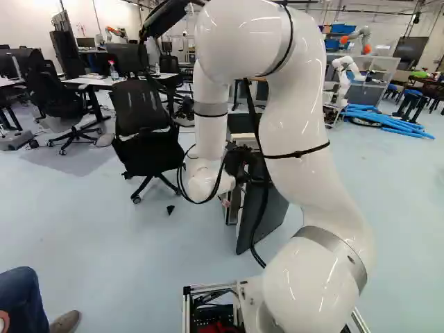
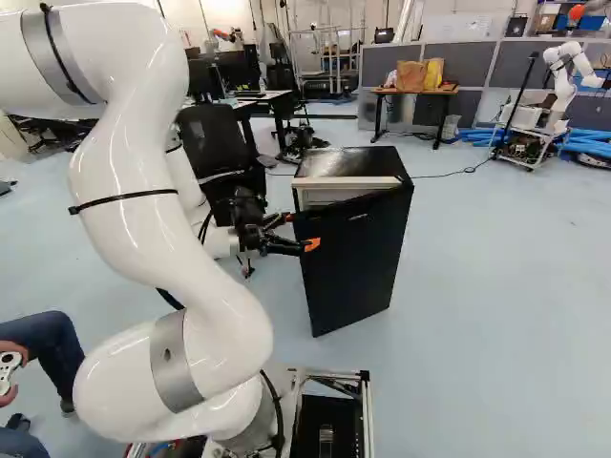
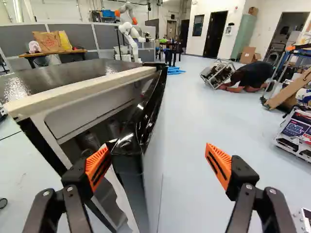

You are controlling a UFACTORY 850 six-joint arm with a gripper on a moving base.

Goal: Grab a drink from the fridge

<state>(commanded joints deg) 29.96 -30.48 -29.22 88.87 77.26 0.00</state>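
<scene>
Black on its top and door, the fridge (image 3: 53, 77) stood just ahead of the gripper (image 3: 156, 158) and off to one side, with its door (image 3: 127, 155) partly open. Gripper state: released, the two fingers wide apart, nothing clamped. One orange pad (image 3: 95, 162) stood at the opening, against or just beside the inner side of the door's free edge; actual contact could not be confirmed. The opposite pad (image 3: 221, 158) stood beyond the outer face, apart from it, so that the free edge lay between the fingers without being gripped. Governing relation: the door's free edge faced the gripper and its long axis ran upright, while the top edge led away ahead of the gripper toward the hinge. Location of the drink: dim shapes, probably cans (image 3: 88, 141), showed inside the fridge, past the pad at the opening, on the cabinet side of the door; their type could not be verified. The single arm (image 2: 124, 210) was the only one at the fridge. Step in hand, as judged: widening the opening. The next move called for the inner finger to swing the door away from the cabinet; a shallow hold could have slipped off the edge.
</scene>
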